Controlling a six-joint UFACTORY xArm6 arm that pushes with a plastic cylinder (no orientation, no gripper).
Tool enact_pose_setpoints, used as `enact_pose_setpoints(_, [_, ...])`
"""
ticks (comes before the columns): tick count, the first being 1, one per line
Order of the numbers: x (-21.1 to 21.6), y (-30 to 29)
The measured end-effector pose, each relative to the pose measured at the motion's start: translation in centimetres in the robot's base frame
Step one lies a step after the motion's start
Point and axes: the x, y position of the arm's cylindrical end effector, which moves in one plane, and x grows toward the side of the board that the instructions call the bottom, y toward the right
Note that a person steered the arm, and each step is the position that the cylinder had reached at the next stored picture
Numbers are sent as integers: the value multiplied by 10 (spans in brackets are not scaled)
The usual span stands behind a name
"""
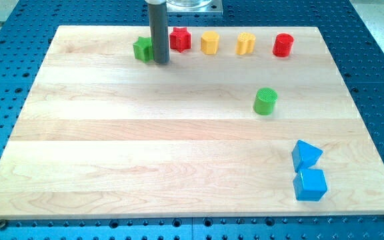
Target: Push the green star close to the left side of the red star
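The green star (142, 49) lies near the board's top edge, left of the middle. The red star (180, 39) lies a little to its right and slightly higher. My tip (161, 62) comes down between the two, touching or almost touching the green star's right side. The rod hides part of the green star's right edge and part of the gap to the red star.
Along the top edge to the right of the red star lie a yellow hexagon block (209, 42), a yellow heart-like block (245, 43) and a red cylinder (283, 45). A green cylinder (265, 101) sits right of centre. A blue triangle (305, 154) and a blue cube (310, 184) lie at the bottom right. The wooden board (112, 147) rests on a blue perforated table.
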Motion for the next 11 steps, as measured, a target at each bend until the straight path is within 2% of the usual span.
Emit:
enact_pose_setpoints(1, [44, -19])
enact_pose_setpoints(2, [35, -54])
enact_pose_setpoints(3, [-7, -54])
enact_pose_setpoints(4, [4, -100])
enact_pose_setpoints(5, [-18, -94])
enact_pose_setpoints(7, [-24, -82])
enact_pose_setpoints(9, [-45, -45])
enact_pose_setpoints(10, [-45, -55])
enact_pose_setpoints(11, [41, -26])
